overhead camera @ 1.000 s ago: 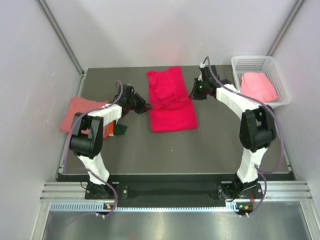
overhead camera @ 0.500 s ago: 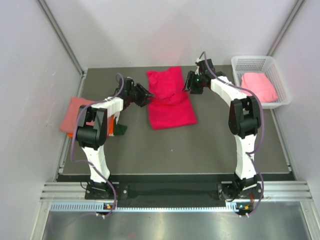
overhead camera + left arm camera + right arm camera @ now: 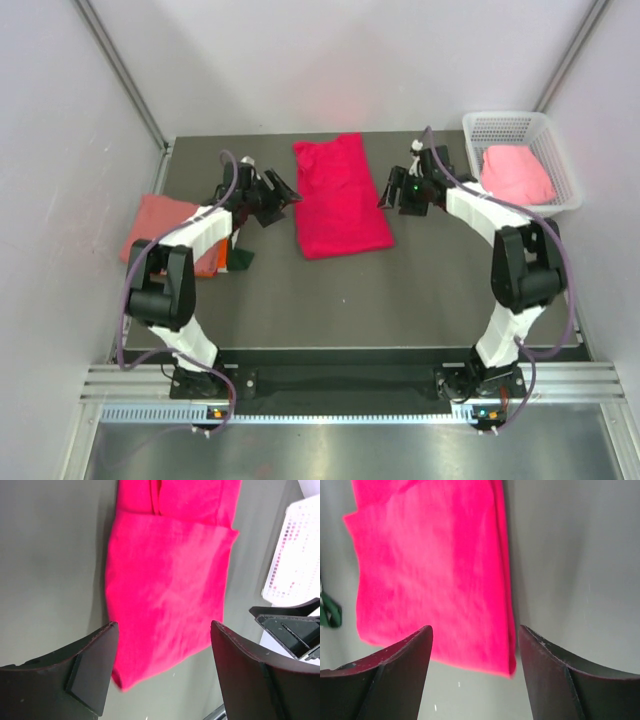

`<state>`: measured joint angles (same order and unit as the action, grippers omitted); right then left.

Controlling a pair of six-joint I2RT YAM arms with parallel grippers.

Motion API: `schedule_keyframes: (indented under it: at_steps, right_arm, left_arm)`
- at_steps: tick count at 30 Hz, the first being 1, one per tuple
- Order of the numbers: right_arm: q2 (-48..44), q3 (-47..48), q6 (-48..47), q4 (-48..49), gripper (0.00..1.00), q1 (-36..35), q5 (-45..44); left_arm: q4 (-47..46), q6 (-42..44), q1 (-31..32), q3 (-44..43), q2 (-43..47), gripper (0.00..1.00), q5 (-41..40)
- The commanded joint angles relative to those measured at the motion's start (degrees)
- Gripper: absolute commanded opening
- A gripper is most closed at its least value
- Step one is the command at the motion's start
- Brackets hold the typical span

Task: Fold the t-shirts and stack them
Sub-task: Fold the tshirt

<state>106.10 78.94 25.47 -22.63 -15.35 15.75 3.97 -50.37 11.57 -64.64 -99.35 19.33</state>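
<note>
The crimson-pink t-shirt (image 3: pixel 342 198) lies folded into a long rectangle, flat on the dark grey table (image 3: pixel 400 290), with its far end close to the table's back edge. Left of that shirt, beyond the left arm, the dusty salmon t-shirt (image 3: pixel 152 222) lies at the table's side edge. A strip of the orange t-shirt (image 3: pixel 208 263) shows under the arm, and a small dark green thing (image 3: pixel 239 259) sits between the orange one and the crimson shirt. Right of the crimson shirt, in the far corner, the white mesh basket (image 3: pixel 520 124) holds the light pink t-shirt (image 3: pixel 516 172) in a heap.

The left gripper (image 3: pixel 276 190) hangs just beside the crimson shirt's left edge and the right gripper (image 3: pixel 394 192) just beside its right edge. Each has its fingers spread wide apart, with nothing held between them.

Pale wall panels close in on the shirt's left, right and far sides, with metal posts slanting up at the far corners. Bare mat stretches from the shirt's near edge toward the arm bases, and narrower bare strips run along both of its long sides.
</note>
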Motion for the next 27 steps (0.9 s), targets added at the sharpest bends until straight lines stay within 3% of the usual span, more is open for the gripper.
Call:
schedule_keyframes:
  at_steps: [1, 5, 10, 18, 24, 27]
  right_arm:
    - [-8.3, -7.7, -1.0, 6.7, 0.69, 0.9, 1.1]
    - [-10.8, -14.4, -1.1, 7.7, 0.58, 0.8, 2.2]
    - [-11.4, -19.7, -1.9, 10.1, 0.54, 0.7, 3.1]
    - [-7.0, -18.3, -2.2, 12.0, 0.47, 0.3, 6.3]
    - [-3.6, -16.4, -2.5, 12.2, 0.43, -0.1, 6.5]
    - [-3.2, -16.2, -2.6, 12.5, 0.33, -0.6, 6.7]
  left_arm:
    - [1.9, 4.0, 0.1, 3.3, 6.5, 0.77, -1.2]
    - [1.0, 4.1, 2.4, 10.3, 10.0, 0.72, -0.1]
    - [-1.1, 3.5, 5.5, 15.5, 12.0, 0.64, -0.9]
    - [-3.5, 3.5, 9.3, 14.0, 6.5, 0.54, -1.0]
    - [-3.5, 4.1, 10.7, 12.5, 4.3, 0.52, -2.8]
    - [-3.5, 4.1, 11.4, 12.5, 3.6, 0.47, -2.6]
